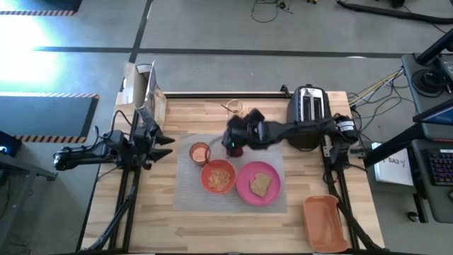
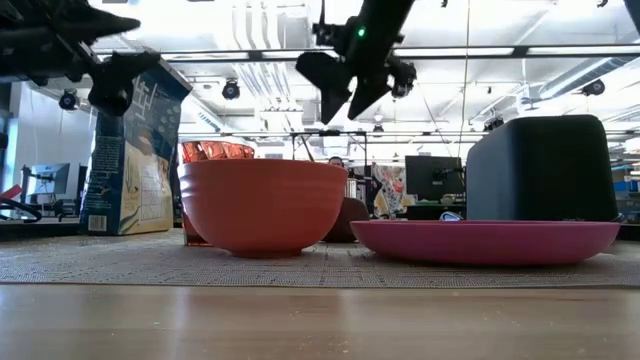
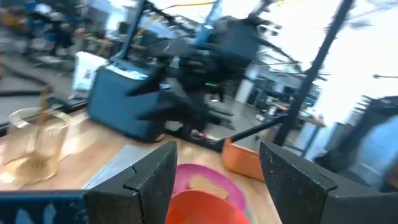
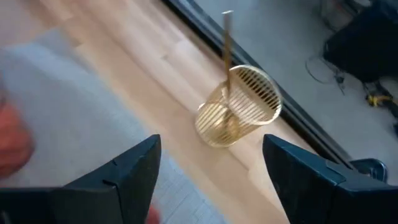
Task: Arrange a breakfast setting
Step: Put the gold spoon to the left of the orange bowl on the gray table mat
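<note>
So we've got the grey woven rectangular placemat [image 1: 230, 177] mid-tabletop, carrying the round pink plate [image 1: 257, 183] with brown toast slice [image 1: 260, 184], orange bowl [image 1: 218, 176] and small orange cup [image 1: 199, 152]. Right end effector [image 1: 233, 142] hovers released above its far edge; left end effector [image 1: 161, 138] waits released by the left edge.

A grey woven placemat [image 1: 185, 188] lies on a pale wood-grain worktop [image 1: 212, 227]. On it sit a pink plate [image 1: 242, 185] holding a brown toast slice [image 1: 260, 184], an orange bowl [image 1: 218, 176] and a translucent orange cup [image 1: 199, 152]. An orange tray [image 1: 325, 223], a black-and-silver toaster [image 1: 308, 106] and a gold wire holder [image 4: 239, 106] are also visible.
</note>
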